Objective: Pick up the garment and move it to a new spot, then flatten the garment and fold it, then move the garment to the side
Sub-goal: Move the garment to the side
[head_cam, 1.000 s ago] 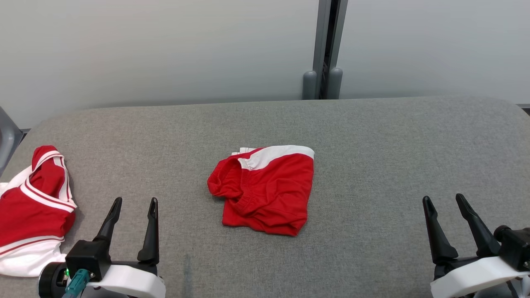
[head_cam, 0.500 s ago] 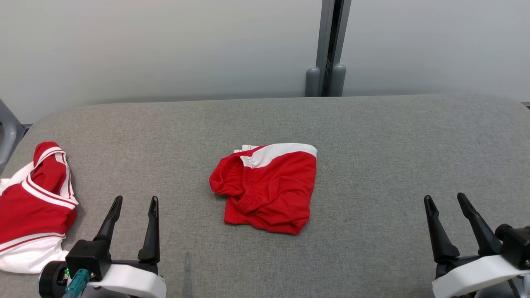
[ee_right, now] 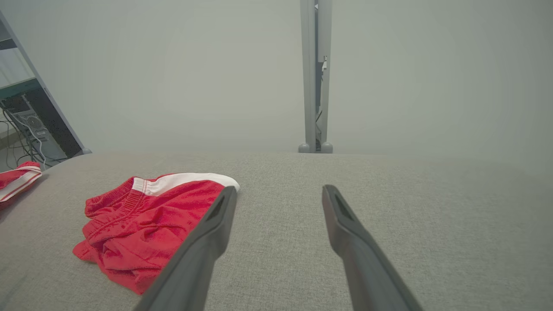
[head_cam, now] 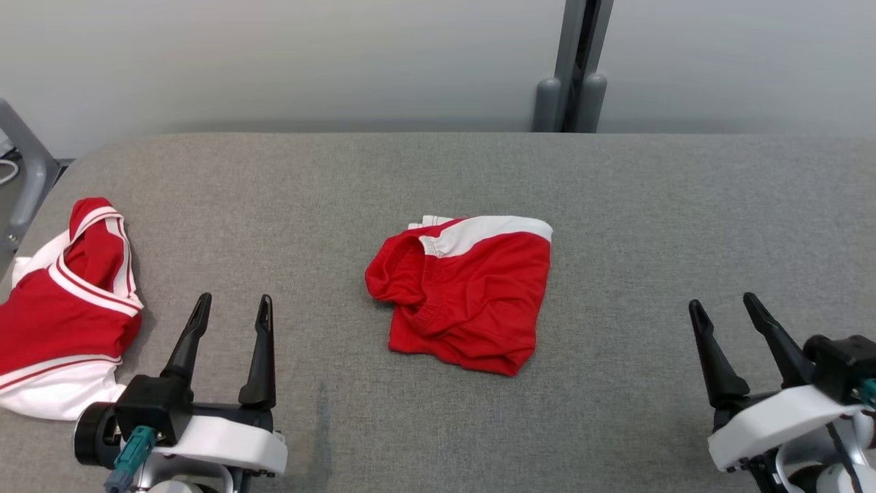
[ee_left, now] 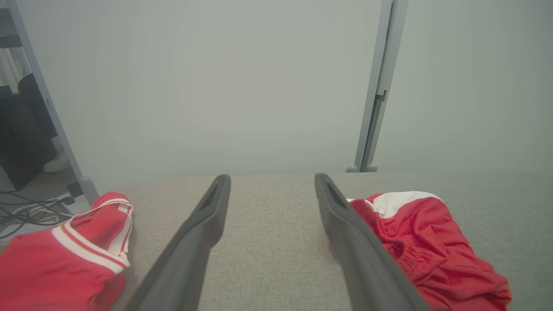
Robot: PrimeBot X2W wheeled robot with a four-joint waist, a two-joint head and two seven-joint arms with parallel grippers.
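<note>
A red garment point(head_cam: 472, 294) with a white band lies crumpled in the middle of the grey padded table point(head_cam: 616, 205); it also shows as the garment point(ee_left: 432, 242) right of my left fingers and the garment point(ee_right: 147, 224) left of my right fingers. My left gripper point(head_cam: 235, 299) stands open over the near left of the table, apart from the cloth, seen close as the left gripper point(ee_left: 272, 177). Far to the right, my right gripper point(head_cam: 722, 300) is open and holds nothing, as the right gripper point(ee_right: 280, 189) confirms.
A second red-and-white garment point(head_cam: 61, 322) lies crumpled at the table's left edge, just left of my left gripper. A grey post point(head_cam: 575, 68) stands behind the table against a pale wall. A slanted grey frame leg point(head_cam: 27, 164) stands off the far left corner.
The whole head picture has shifted, with everything further right and higher, so the camera has moved. Both garments lie as before and both grippers stay open.
</note>
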